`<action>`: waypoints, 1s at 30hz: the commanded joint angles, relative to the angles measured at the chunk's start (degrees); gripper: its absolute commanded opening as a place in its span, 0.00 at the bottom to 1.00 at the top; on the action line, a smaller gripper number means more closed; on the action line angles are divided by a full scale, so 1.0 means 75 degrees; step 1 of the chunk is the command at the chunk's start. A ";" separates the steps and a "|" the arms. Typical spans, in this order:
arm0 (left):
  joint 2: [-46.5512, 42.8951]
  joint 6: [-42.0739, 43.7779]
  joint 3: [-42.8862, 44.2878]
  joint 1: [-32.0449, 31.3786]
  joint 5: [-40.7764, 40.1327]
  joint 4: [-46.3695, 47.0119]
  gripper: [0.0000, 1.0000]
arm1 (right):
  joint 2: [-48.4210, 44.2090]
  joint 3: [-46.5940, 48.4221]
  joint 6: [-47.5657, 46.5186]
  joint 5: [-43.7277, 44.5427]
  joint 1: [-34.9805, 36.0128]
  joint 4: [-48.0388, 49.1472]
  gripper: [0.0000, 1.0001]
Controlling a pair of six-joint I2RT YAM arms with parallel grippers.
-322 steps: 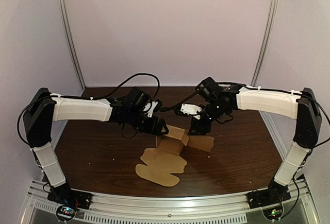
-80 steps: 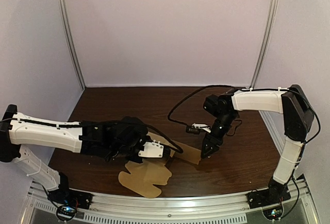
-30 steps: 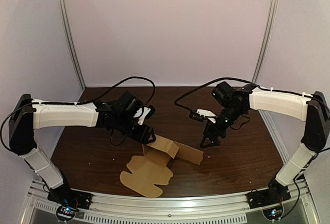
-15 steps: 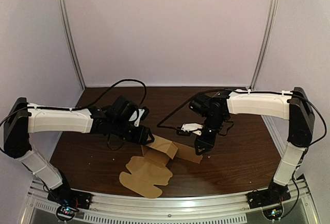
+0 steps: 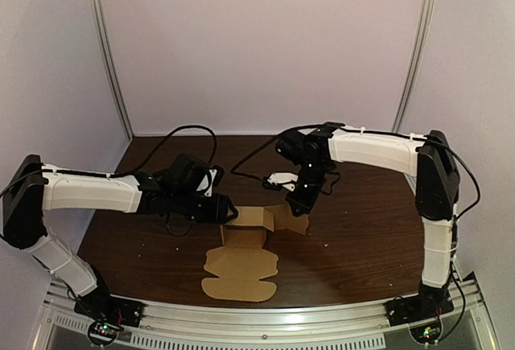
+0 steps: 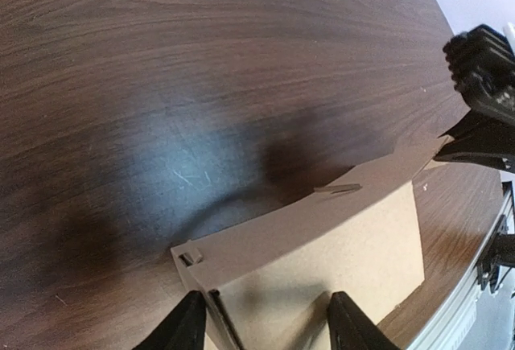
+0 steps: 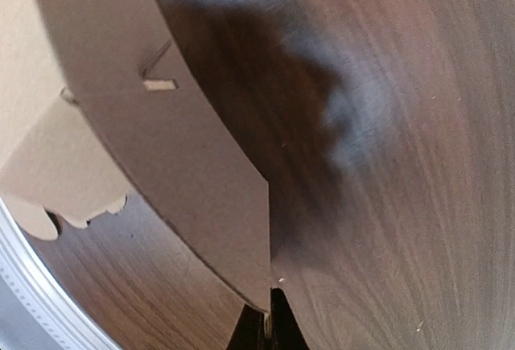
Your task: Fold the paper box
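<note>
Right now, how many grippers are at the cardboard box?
2. The left gripper is at the left wall of the box, its fingers apart around cardboard. The right gripper pinches the edge of the right flap. None is hidden.

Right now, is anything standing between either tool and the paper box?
Nothing visible does. The right tool is pinched shut on a flap edge of the paper box. The left tool sits at the box's other side, with its fingers spread either side of a cardboard panel.
</note>
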 commanded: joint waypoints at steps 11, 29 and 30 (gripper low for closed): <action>0.0134 -0.0797 -0.0521 -0.0049 -0.0569 0.0683 0.52 | 0.1029 0.1172 0.2367 -0.2421 -0.0563 0.1049 0.05; 0.0171 -0.1013 -0.0657 -0.0120 -0.1214 0.1151 0.52 | 0.0660 0.0301 0.2928 -0.5731 -0.0525 0.2059 0.37; 0.0183 -0.0996 -0.0657 -0.0120 -0.1222 0.1131 0.52 | 0.0658 0.0331 0.2702 -0.5709 -0.0515 0.1916 0.39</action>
